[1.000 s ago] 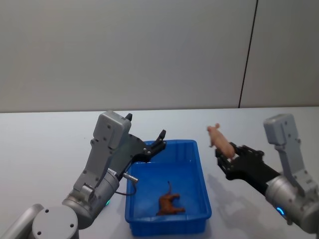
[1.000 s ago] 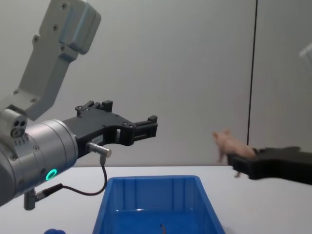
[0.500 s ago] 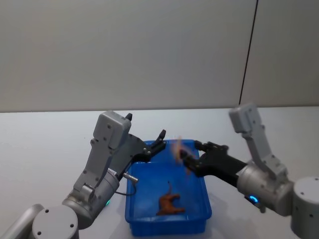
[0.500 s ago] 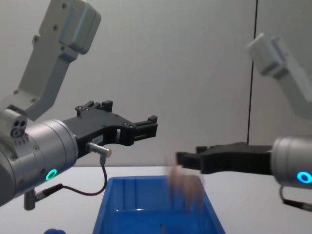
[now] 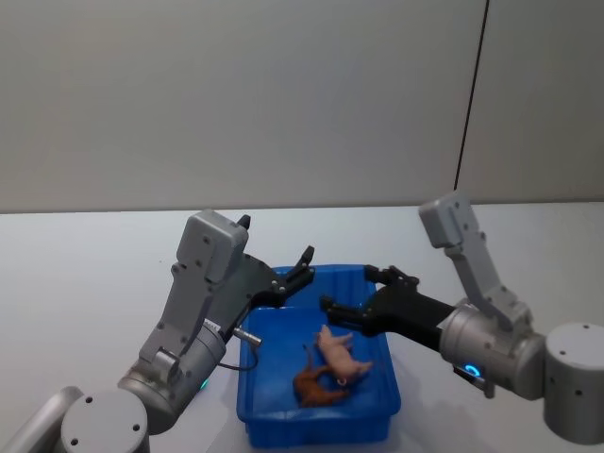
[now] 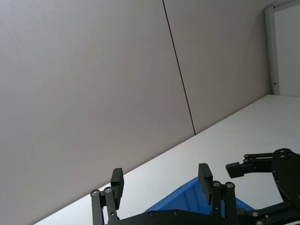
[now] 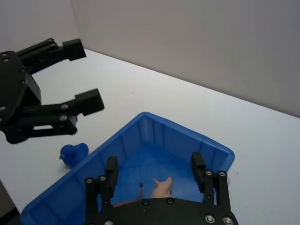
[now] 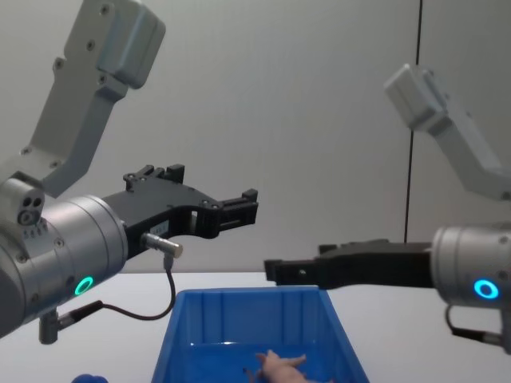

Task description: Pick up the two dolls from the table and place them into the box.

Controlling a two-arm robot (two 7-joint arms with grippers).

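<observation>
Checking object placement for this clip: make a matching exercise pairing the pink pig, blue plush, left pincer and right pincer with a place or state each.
Things:
1. pink pig
2. blue plush
3. left pincer
4. right pincer

Places or states:
A. open, just above the pink pig
B. on the table, outside the box
C. lying inside the box
D. open, over the box's left side

Pairs: 1-C, 2-B, 3-D, 4-A
</observation>
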